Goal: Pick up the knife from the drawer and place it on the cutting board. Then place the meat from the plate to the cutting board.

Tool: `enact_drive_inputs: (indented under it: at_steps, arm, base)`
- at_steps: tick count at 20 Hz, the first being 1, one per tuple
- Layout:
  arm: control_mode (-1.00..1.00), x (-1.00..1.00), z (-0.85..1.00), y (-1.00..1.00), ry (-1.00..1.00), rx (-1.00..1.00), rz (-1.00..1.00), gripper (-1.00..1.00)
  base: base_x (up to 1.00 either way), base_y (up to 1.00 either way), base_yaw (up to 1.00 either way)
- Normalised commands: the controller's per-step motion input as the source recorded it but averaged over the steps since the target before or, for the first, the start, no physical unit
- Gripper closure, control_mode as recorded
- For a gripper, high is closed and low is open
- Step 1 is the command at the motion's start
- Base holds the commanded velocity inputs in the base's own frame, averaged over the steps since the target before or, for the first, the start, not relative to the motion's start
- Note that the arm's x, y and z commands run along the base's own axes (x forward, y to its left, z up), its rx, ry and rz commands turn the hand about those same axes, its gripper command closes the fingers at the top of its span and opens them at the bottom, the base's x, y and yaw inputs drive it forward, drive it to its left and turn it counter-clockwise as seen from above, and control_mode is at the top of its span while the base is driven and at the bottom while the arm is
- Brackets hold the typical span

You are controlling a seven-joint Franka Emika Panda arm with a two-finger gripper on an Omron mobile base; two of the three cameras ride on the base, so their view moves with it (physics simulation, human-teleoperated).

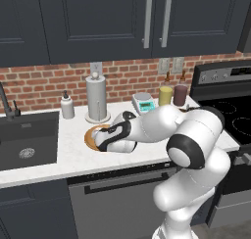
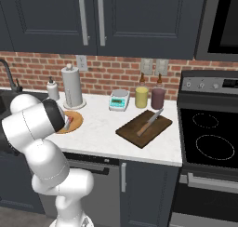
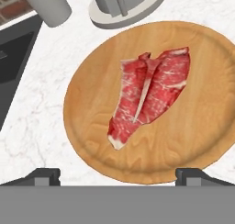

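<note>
The meat (image 3: 149, 92), a flat red steak with white marbling, lies in the middle of the round tan plate (image 3: 193, 140). My gripper (image 3: 120, 175) hangs just above the plate, open, its two fingertips spread wide at the plate's near rim with nothing between them. In the left base view my hand covers most of the plate (image 1: 90, 134). The knife (image 2: 149, 121) rests diagonally on the dark cutting board (image 2: 142, 130), which sits on the counter to the right of the plate (image 2: 74, 123). The drawer is out of view.
A paper towel holder (image 1: 96, 98) and a soap dispenser (image 1: 67, 107) stand right behind the plate. The sink (image 1: 27, 140) is to its left. A small scale (image 2: 119, 100), a yellow jar (image 2: 142, 96) and a purple jar (image 2: 158, 98) line the back wall. The stove (image 2: 209, 137) borders the counter's right end.
</note>
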Motion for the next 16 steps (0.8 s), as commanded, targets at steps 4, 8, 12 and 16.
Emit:
enact_drive_inputs:
  at_steps: [4,8,12,16]
  arm:
    - [-1.00,0.00,0.00,0.00,0.00,0.00,0.01,-1.00]
    - [-1.00,0.03,0.00,0.00,0.00,0.00,0.01,-1.00]
    - [-1.00,0.13,0.00,-0.03,0.00,0.00,0.00,-1.00]
    - [-1.00,0.15,0.00,-0.06,0.00,0.00,0.00,-1.00]
  base:
    - [0.00,0.00,0.00]
    - [0.00,0.00,0.00]
    - [0.00,0.00,0.00]
    - [0.00,0.00,0.00]
